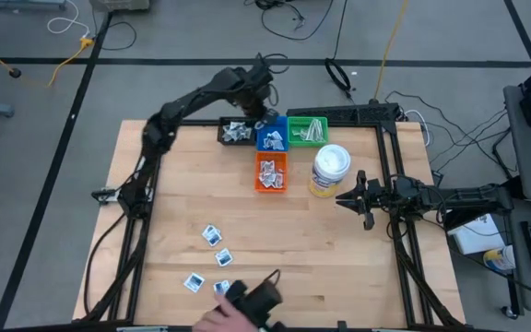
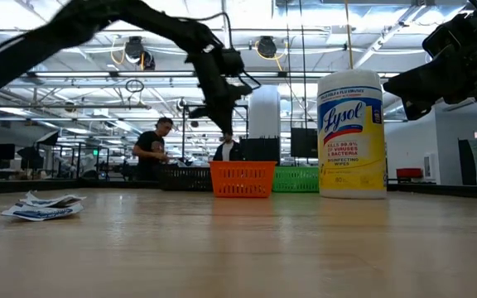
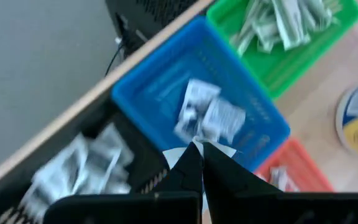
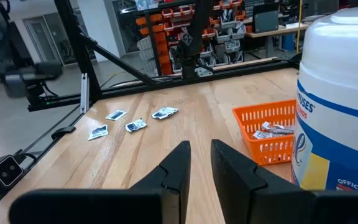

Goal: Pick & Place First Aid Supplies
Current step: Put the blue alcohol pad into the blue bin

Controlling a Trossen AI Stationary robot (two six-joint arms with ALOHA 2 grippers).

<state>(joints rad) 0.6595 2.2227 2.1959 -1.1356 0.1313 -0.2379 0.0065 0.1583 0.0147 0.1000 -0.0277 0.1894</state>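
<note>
White packets lie in the blue basket, directly under the left end effector, whose fingers are clenched on a white packet corner. More packets lie loose on the counter. The right end effector (fingers slightly parted, empty) hangs beside the wipes canister.

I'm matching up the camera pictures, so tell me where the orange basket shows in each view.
High view: orange basket at table centre, below the blue basket.
Low view: centre, left of the Lysol wipes canister.
Left wrist view: at the bottom right.
Right wrist view: right of centre.
Shared landmark: the canister.
</note>
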